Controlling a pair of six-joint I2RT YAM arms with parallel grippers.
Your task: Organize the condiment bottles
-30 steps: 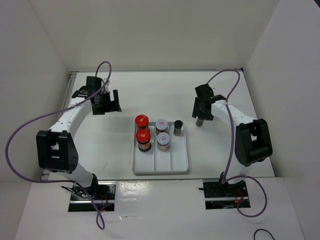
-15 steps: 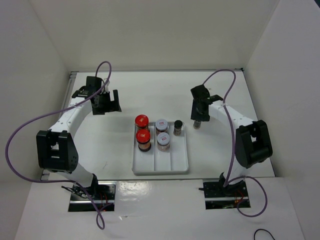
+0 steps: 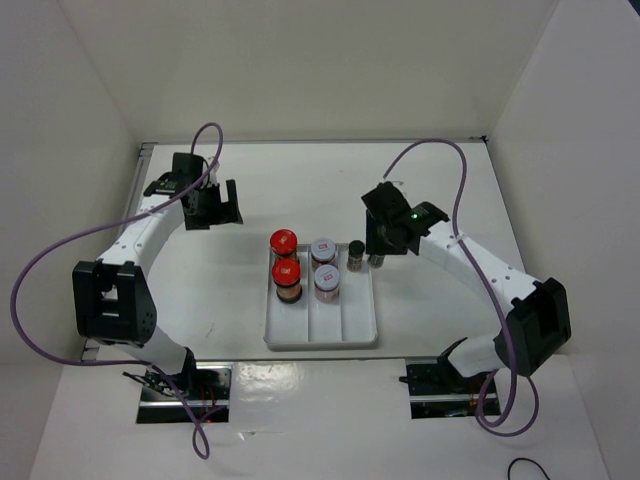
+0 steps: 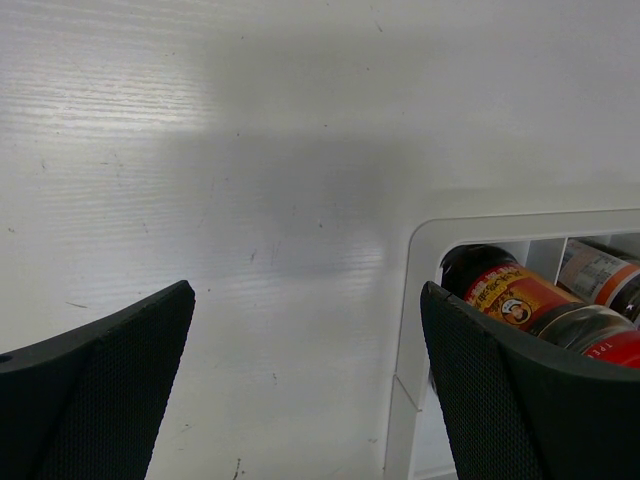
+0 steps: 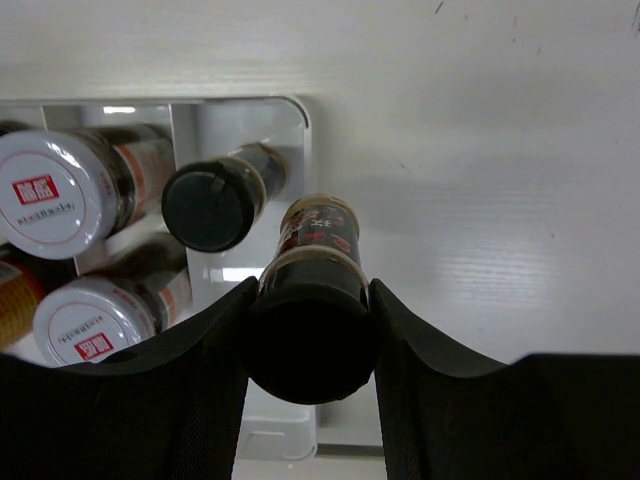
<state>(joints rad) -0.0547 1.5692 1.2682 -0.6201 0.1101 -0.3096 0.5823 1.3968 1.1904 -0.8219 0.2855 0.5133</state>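
Observation:
My right gripper (image 3: 378, 247) is shut on a small black-capped jar (image 5: 312, 300) and holds it upright over the right rim of the white divided tray (image 3: 320, 338). The other black-capped jar (image 3: 356, 250) stands just beside it in the tray's right compartment, also in the right wrist view (image 5: 212, 205). Two red-lidded jars (image 3: 283, 241) (image 3: 286, 272) stand in the left compartment. Two white-lidded jars (image 3: 322, 249) (image 3: 327, 277) stand in the middle one. My left gripper (image 3: 222, 205) is open and empty, over bare table left of the tray (image 4: 420, 300).
White walls enclose the table on three sides. The near halves of the tray's three compartments (image 3: 343, 318) hold nothing. In the left wrist view a red-lidded jar (image 4: 520, 300) shows past the right finger (image 4: 520, 400).
My right arm has swung left with the black-capped jar, from the table's right side to the tray's right rim. The left arm has not moved.

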